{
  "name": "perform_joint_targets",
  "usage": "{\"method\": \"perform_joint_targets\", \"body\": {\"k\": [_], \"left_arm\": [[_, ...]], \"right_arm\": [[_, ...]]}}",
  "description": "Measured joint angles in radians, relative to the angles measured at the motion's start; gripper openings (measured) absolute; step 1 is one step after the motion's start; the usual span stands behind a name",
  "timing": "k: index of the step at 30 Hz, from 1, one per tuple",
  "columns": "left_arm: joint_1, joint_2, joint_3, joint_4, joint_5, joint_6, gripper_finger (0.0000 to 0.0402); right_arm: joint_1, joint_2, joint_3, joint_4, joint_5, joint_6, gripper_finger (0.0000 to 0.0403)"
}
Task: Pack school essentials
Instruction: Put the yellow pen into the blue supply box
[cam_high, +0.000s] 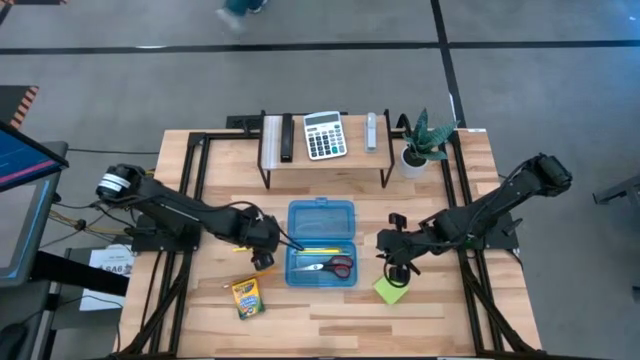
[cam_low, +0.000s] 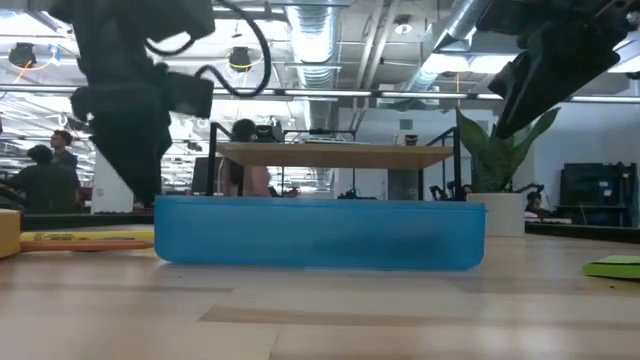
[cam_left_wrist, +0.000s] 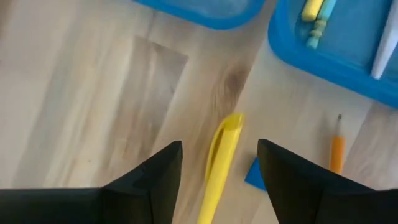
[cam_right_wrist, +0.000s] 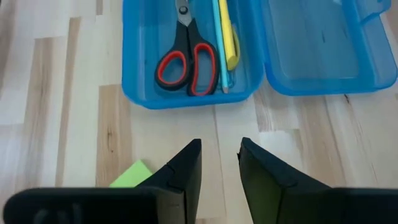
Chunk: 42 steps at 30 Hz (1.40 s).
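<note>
The yellow-green crayon box (cam_high: 246, 297) is seen lying on the table (cam_high: 330, 325) at its front left, right beside a pencil. The left arm is stretched from the left edge toward the middle, bent low over the wood, and the left gripper (cam_high: 262, 250) is held just beside the left wall of the open blue case (cam_high: 322, 243). In the left wrist view its fingers (cam_left_wrist: 155, 177) are spread apart with a yellow highlighter (cam_left_wrist: 219, 165) lying on the table between them, not clamped; a small blue eraser (cam_left_wrist: 254, 174) and a yellow pencil (cam_left_wrist: 336, 149) lie just beside it.

Inside the case's front tray the red-handled scissors (cam_high: 330, 266) are laid, with a thin green pen (cam_right_wrist: 219, 43) and a yellow marker (cam_right_wrist: 229, 37) alongside them; the lid is folded open toward the back.

The right arm is reached in from the right edge, angled down toward the table, and the right gripper (cam_high: 397, 268) is poised near the case's right wall. Its fingers (cam_right_wrist: 186, 171) are parted by a narrow gap and hold nothing. The lime-green sticky-note pad (cam_high: 390, 290) rests on the wood directly by this gripper.
</note>
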Motion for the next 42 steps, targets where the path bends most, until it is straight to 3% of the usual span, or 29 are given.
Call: {"method": "perform_joint_targets", "body": {"k": [8,16,21,29,42], "left_arm": [[0.051,0.117,0.000,0.003,0.055,0.036,0.0199],[0.121,0.156,0.005,0.000,0.142,0.077,0.0195],[0.134,0.157,0.004,0.004,0.158,0.085,0.0146],[0.134,0.158,0.004,0.015,0.163,0.098,0.0018],[0.138,0.062,-0.006,-0.042,0.123,0.105,0.0005]], "right_arm": [[0.000,0.000,0.000,0.004,-0.001,0.000,0.0127],[0.000,0.000,0.000,0.001,-0.001,-0.003,0.0127],[0.000,0.000,0.000,0.001,-0.001,-0.005,0.0127],[0.000,0.000,0.000,0.001,0.000,-0.008,0.0127],[-0.008,0.000,0.000,0.002,0.001,-0.011,0.0127]]}}
